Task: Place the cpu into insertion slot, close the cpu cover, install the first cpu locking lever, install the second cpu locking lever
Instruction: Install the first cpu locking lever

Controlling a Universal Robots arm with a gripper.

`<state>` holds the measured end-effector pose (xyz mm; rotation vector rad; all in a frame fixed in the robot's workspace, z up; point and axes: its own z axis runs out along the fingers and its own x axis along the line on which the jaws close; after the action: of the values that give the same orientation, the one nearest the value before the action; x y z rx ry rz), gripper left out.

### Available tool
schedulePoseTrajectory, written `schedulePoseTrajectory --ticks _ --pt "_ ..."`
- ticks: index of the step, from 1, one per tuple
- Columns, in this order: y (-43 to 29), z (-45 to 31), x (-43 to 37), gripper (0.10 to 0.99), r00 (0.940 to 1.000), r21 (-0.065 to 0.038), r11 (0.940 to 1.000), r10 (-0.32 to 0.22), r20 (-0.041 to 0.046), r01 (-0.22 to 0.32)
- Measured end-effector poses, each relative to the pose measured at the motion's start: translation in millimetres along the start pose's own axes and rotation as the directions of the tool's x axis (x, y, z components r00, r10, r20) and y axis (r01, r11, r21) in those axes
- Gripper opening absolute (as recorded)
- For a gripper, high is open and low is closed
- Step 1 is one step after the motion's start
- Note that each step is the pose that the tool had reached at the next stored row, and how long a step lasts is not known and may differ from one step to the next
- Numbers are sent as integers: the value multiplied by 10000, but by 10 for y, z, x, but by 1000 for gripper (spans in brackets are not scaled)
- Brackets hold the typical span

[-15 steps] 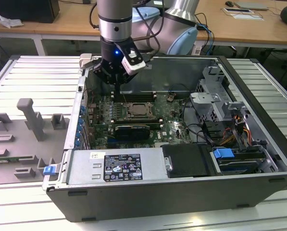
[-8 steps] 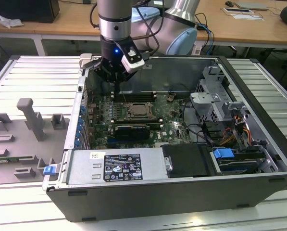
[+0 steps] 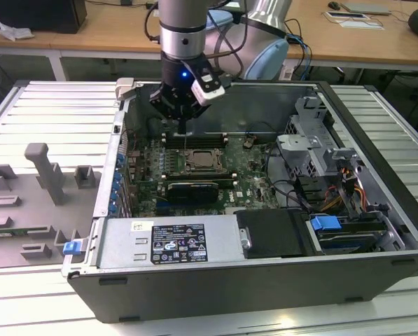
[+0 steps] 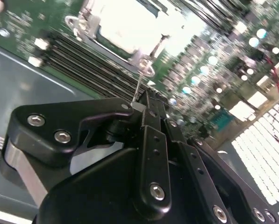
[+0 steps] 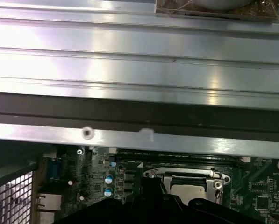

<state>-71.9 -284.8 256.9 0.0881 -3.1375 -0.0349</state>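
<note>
The cpu point(image 3: 202, 161) lies flat in the insertion slot point(image 3: 189, 169) on the green motherboard, its pale metal top showing in both wrist views point(image 4: 125, 25) point(image 5: 188, 190). The silver cpu cover point(image 3: 216, 157) lies down around it as a frame point(image 5: 183, 174). My gripper point(image 3: 184, 127) hangs just behind the socket, above the memory slots. In the second wrist view its black fingers point(image 4: 151, 121) meet at the tip point(image 4: 138, 106), shut on a thin wire locking lever point(image 4: 139, 86) that runs from the tip to the socket's corner.
A black expansion card point(image 3: 189, 189) sits in front of the socket and long memory slots point(image 3: 194, 138) behind it. The power supply point(image 3: 173, 241) fills the case front, and a drive cage with cables point(image 3: 314, 143) stands at the exterior view's right. Grey fixtures point(image 3: 47, 175) stand outside the case.
</note>
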Motion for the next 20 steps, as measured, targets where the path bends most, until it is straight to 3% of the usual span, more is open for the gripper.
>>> schedulePoseTrajectory --ticks 2,5,7,9,11,16,20 --pt "-4 6 -80 106 10000 0 10000 -1 0 1" --pt "-15 25 -266 106 10000 0 10000 -2 -1 2" --pt "-18 39 -305 106 10000 -27 10000 4 2 -4" --pt "-18 47 -307 106 10000 -314 9995 25 16 -25" --pt "-24 54 -307 106 10000 -471 9989 30 28 -29" --pt "-30 100 -309 106 9998 -498 9987 151 91 -147" --pt "-34 207 -334 106 9998 -497 9986 192 97 -187"
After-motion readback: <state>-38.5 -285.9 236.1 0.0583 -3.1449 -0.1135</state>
